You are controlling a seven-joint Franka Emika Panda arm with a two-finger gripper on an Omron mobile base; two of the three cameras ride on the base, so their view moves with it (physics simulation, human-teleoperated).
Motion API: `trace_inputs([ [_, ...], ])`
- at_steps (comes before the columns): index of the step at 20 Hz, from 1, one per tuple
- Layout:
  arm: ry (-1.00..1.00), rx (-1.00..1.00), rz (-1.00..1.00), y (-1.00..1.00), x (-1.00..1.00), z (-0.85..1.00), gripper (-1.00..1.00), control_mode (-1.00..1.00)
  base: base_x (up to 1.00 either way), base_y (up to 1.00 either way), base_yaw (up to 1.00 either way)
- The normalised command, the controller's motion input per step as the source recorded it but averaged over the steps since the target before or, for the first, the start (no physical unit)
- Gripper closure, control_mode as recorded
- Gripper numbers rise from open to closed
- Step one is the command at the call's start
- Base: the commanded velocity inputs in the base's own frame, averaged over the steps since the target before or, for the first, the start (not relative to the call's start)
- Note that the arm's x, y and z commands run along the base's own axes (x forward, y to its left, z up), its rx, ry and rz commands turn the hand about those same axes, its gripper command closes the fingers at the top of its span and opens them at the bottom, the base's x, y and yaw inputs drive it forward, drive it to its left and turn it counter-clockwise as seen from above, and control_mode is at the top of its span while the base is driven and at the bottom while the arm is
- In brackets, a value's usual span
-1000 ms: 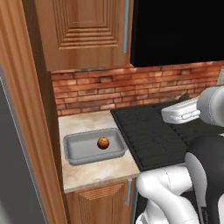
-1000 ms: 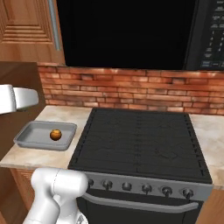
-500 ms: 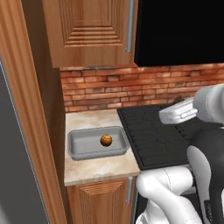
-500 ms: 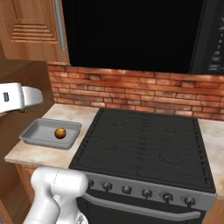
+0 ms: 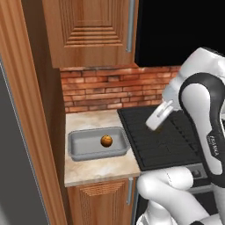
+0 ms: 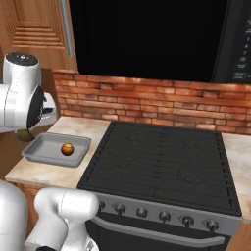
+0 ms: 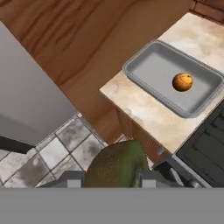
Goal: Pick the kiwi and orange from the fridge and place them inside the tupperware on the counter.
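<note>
Whole scene shifts right in both base views: base drives, camera moves, things on table not displaced. Arm swings: in left base view white upper link (image 5: 206, 110) rises large at right edge, where earlier low hand lay over stovetop (image 5: 162, 140). In right base view arm (image 6: 22, 93) looms bigger at left, nearer tupperware (image 6: 44, 152).

We see the tupperware (image 5: 97, 146) on the worktop (image 5: 99, 165), with the orange (image 5: 106, 140) inside it, right of its middle. The stovetop (image 5: 165, 138) lies just right of the worktop, a brick wall (image 5: 110, 90) behind both and a wall cabinet (image 5: 92, 30) above. The kiwi (image 7: 117, 165) sits between our jaws, out over the floor (image 7: 52, 151) before the worktop's edge.
</note>
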Motion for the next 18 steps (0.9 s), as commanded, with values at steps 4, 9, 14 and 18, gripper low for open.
trace_inputs([
  [4,0.31,-0.01,0.39,0.38,0.20,-0.66,1.00,-1.00,0.00,0.00,0.00],
  [9,0.02,-0.03,0.17,0.23,0.07,-0.65,1.00,-1.00,0.00,0.00,0.00],
  [14,0.00,-0.05,0.03,0.13,0.28,-0.64,1.00,-1.00,0.00,0.00,0.00],
  [18,0.00,0.00,0.00,0.10,0.49,-0.44,1.00,-1.00,0.00,0.00,0.00],
])
